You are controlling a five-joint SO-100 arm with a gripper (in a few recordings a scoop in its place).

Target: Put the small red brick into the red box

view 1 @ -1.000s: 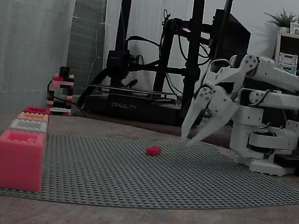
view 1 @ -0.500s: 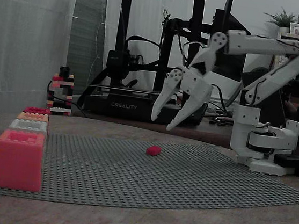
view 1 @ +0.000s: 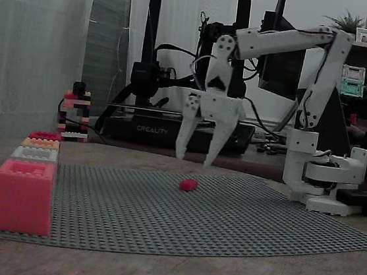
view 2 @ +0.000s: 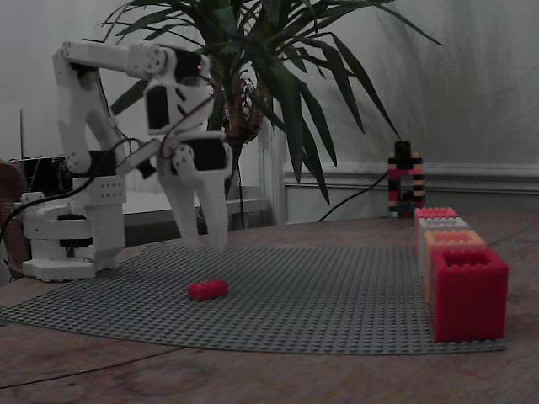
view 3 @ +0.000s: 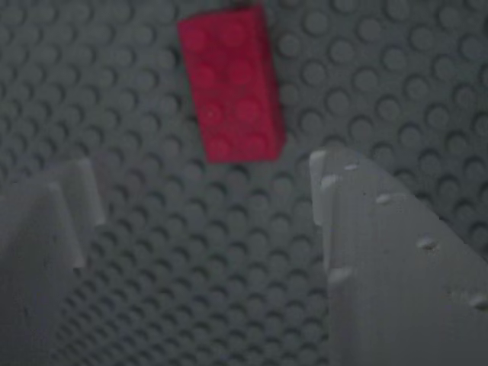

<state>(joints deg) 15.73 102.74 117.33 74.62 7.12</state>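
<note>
In a fixed view, the red box [view 1: 23, 195] stands at the far left corner of the grey baseplate [view 1: 240, 223], last in a row of 4 boxes [view 1: 36, 154] along its left edge. The small red brick [view 1: 189, 184] lies near the plate's middle. The gripper [view 1: 193, 160] hangs just above it, its 2 fingers spread wide, holding and touching nothing.

Both fixed views are dim, grey and grainy, with muted colours. The light is flat: the white arm is the brightest part, and the baseplate [view 1: 227, 215] carries only faint, soft shadows. In the wrist view the fingers [view 3: 389, 267] at the bottom are blurred; the red brick [view 3: 232, 84] is slightly sharper.
</note>
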